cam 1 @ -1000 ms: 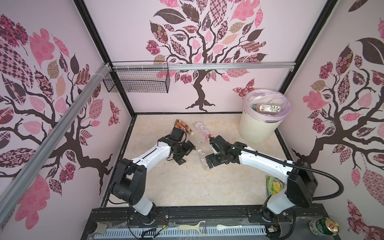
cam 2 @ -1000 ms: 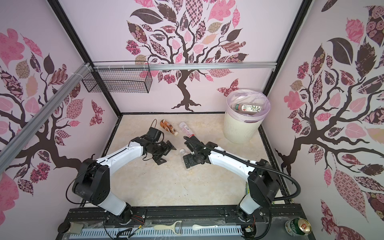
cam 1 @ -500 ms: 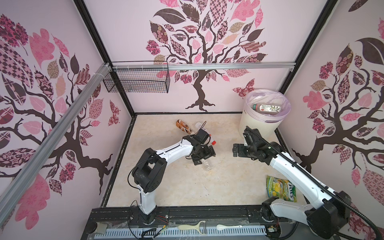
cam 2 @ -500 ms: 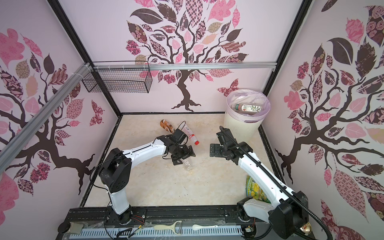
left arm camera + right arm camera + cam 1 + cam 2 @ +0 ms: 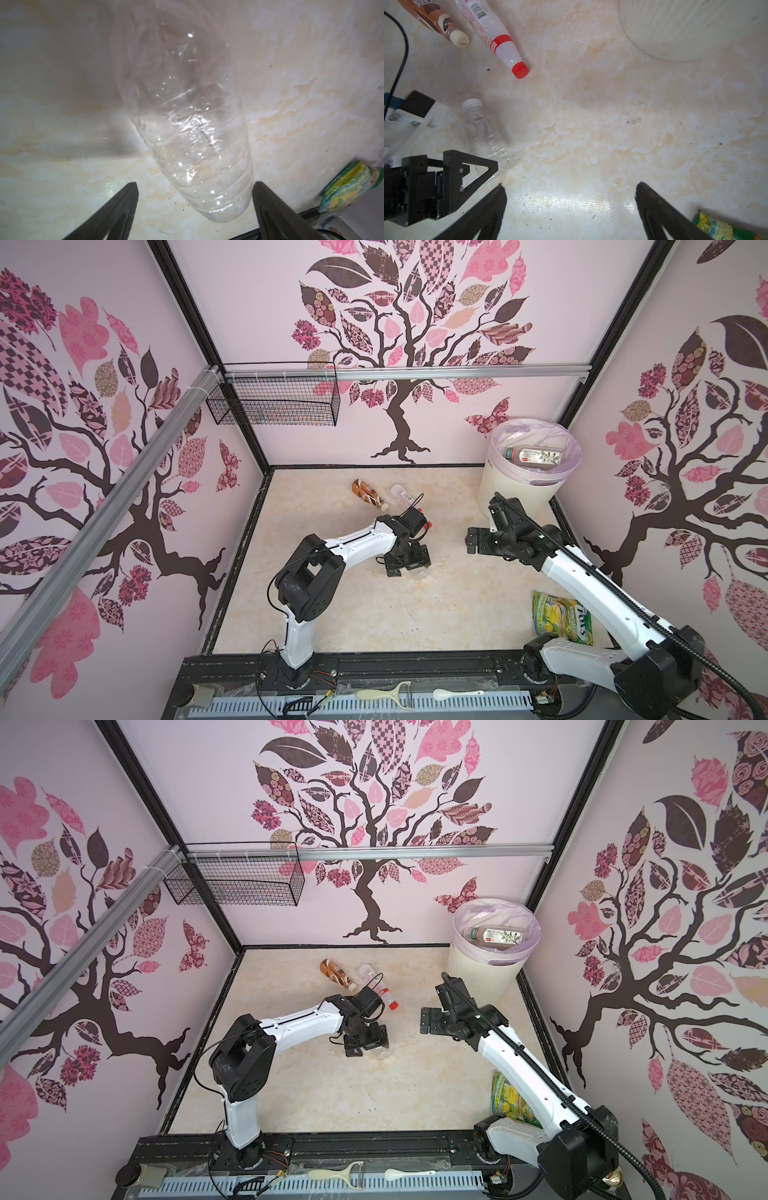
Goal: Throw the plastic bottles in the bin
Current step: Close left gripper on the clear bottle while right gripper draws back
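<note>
A clear, label-free plastic bottle (image 5: 187,124) (image 5: 481,128) lies on the marble floor. My left gripper (image 5: 195,185) (image 5: 407,566) (image 5: 365,1046) is open and straddles its base; one finger is close to the bottle, the other stands clear. A brown-wrapped bottle (image 5: 365,492) (image 5: 334,973) (image 5: 436,22) and a red-capped bottle (image 5: 401,495) (image 5: 376,986) (image 5: 494,35) lie further back. The cream bin (image 5: 511,489) (image 5: 478,973) (image 5: 685,31) at the back right holds one bottle (image 5: 534,455) (image 5: 496,935). My right gripper (image 5: 571,187) (image 5: 478,541) (image 5: 430,1023) is open and empty in front of the bin.
A yellow-green snack bag (image 5: 561,618) (image 5: 511,1098) (image 5: 349,187) lies by the right arm's base. A black wire basket (image 5: 274,404) hangs on the back left wall. A peeler (image 5: 386,693) and a spoon (image 5: 455,694) rest on the front rail.
My right arm swung from the middle towards the bin and has held there. My left gripper moved right and down over the clear bottle, and its jaws have narrowed slightly.
</note>
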`<state>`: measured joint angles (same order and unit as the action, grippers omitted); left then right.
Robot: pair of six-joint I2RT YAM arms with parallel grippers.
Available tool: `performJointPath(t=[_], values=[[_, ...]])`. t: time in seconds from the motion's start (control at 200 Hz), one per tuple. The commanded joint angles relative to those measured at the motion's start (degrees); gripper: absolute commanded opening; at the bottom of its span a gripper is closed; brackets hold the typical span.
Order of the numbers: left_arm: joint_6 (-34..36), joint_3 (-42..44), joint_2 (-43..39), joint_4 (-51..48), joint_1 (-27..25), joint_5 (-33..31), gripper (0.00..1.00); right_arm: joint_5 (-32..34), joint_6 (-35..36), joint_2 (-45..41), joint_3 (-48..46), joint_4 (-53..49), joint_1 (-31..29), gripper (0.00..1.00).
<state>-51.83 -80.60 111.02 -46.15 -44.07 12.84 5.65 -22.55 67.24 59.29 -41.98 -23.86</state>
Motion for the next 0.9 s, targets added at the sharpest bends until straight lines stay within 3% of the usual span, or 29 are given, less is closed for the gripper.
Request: performJointPath(t=[0.0,0.32,0.595,0.895], values=[[1.7,-4.3,2.4,-2.1,-1.1,-1.9,0.87,-1.1,-0.7,0.7,0.0,0.1,0.3,0.99],[4.7,-2.9,2.1,-4.0,-1.2,-4.6,0.74,-2.0,-1.2,0.6,-0.1,0.4,0.2,0.99],[6.4,-1.1,2.2,-3.0,-1.2,-6.2,0.7,-3.7,-2.1,1.1,0.6,0.4,0.2,0.99],[9.2,0.0,2.0,-2.3,-1.2,-5.3,0.5,-4.8,-2.8,0.9,0.9,0.8,0.2,0.99]])
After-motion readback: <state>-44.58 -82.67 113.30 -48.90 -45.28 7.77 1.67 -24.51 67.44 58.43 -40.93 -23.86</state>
